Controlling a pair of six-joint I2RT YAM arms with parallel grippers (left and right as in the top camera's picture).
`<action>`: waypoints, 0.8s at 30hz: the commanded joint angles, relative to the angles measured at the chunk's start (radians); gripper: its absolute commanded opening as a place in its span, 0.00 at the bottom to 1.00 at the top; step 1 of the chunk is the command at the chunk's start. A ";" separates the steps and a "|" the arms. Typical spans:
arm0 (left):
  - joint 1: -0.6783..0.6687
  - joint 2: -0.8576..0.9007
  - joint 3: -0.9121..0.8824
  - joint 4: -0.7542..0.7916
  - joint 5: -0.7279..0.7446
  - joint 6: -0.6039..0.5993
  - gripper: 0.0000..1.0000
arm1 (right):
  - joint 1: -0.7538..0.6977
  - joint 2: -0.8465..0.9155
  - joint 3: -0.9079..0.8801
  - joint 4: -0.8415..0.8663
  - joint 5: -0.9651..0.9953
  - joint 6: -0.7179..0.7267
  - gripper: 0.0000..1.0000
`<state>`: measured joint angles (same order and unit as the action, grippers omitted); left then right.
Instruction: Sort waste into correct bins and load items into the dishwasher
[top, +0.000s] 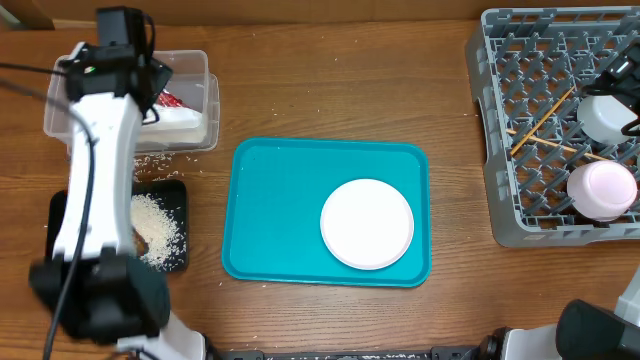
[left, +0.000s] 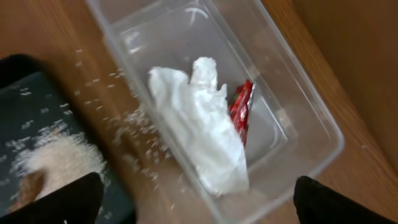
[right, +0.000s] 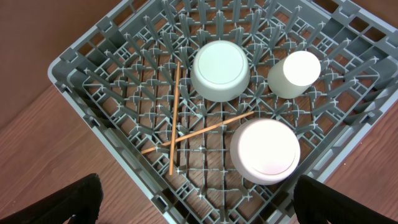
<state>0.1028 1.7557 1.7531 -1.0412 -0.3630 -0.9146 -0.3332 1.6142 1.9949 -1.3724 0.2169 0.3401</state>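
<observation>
The crumpled white napkin (left: 199, 124) and red wrapper (left: 242, 109) lie inside the clear tub (left: 298, 106). My left gripper (left: 199, 211) hangs open well above them, holding nothing; from overhead it sits over the tub (top: 195, 70). Rice (left: 56, 162) and a brown lump (left: 28, 186) rest in the black tray (top: 175, 195). The white plate (top: 367, 223) lies on the teal tray (top: 260, 200). My right gripper (right: 202, 208) is open above the grey dish rack (right: 93, 81), where two upturned bowls (right: 221, 70) (right: 265, 150) and crossed chopsticks (right: 175, 118) lie.
Loose rice grains (left: 140, 118) are scattered on the wooden table between tub and black tray. A smaller white cup (right: 295, 74) stands in the rack beside the bowls. The left arm (top: 95, 170) stretches over the black tray's left side.
</observation>
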 joint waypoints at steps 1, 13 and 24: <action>0.006 -0.116 0.003 -0.078 -0.003 0.002 1.00 | 0.001 -0.008 0.002 0.006 0.010 0.000 1.00; 0.011 -0.172 0.001 -0.248 -0.169 0.003 1.00 | 0.001 -0.008 0.002 0.006 0.010 0.000 1.00; 0.010 -0.172 0.001 -0.277 -0.167 0.002 1.00 | 0.001 -0.008 0.002 0.003 -0.406 0.031 1.00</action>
<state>0.1074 1.5784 1.7535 -1.3167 -0.5064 -0.9131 -0.3336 1.6142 1.9949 -1.3701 0.0692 0.3550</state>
